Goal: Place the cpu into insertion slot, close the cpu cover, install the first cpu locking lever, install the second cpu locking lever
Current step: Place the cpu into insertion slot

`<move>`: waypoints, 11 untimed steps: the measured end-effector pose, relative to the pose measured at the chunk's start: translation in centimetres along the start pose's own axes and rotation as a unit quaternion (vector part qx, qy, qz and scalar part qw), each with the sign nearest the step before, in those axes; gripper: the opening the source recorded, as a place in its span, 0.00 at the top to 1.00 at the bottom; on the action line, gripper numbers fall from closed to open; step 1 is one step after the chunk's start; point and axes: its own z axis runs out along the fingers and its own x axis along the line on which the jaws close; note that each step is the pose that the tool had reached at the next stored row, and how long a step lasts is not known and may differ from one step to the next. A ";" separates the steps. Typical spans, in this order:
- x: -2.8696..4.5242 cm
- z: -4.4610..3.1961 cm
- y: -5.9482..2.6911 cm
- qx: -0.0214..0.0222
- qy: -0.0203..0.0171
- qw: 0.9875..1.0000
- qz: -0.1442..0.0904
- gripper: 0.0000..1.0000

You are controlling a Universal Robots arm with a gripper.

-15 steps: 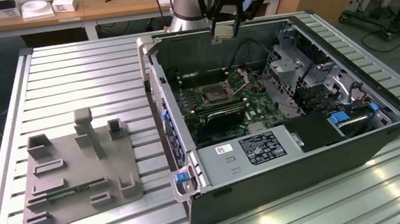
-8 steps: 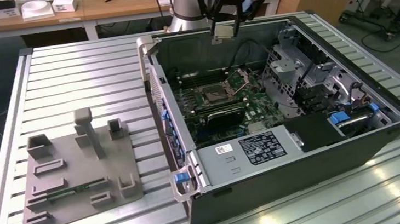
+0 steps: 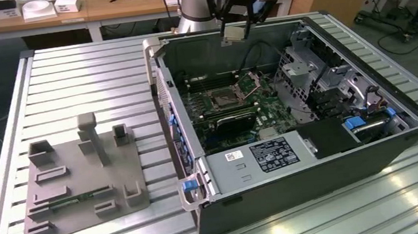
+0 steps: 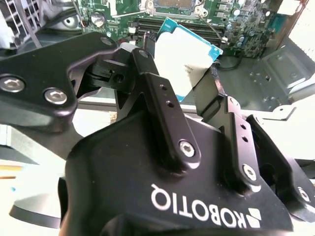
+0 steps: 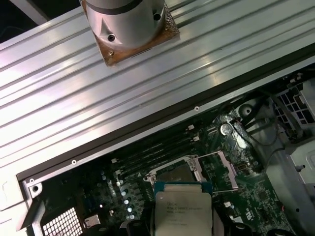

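Observation:
My gripper [image 3: 237, 25] hangs above the back wall of the open computer case, shut on the cpu [image 3: 232, 35]. In the second wrist view the cpu [image 4: 184, 59] shows its silver top and blue-green edge, clamped between the two black fingers [image 4: 147, 56]. The insertion slot [image 3: 227, 98] lies uncovered on the green board well below the cpu, a dark square with a silver rim. The cpu cover [image 3: 255, 80] stands tilted up beside it. In the first wrist view the cpu [image 5: 182, 209] hovers just short of the insertion slot [image 5: 174, 173], with the raised cpu cover [image 5: 219, 169] alongside.
The case [image 3: 396, 150] lies on its side on a slatted metal table [image 3: 82, 71]. Inside are a white-labelled silver-grey box [image 3: 274, 154] and a metal drive cage [image 3: 320, 72]. A grey fixture plate [image 3: 76, 175] sits at the exterior view's left. The arm's base [image 5: 128, 24] stands behind the case.

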 end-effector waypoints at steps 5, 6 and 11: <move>0.03 0.03 -0.02 0.000 -0.002 1.000 0.024 0.46; 0.04 0.03 -0.02 0.000 -0.002 1.000 0.025 0.46; 0.04 0.04 -0.02 -0.001 -0.002 1.000 0.025 0.46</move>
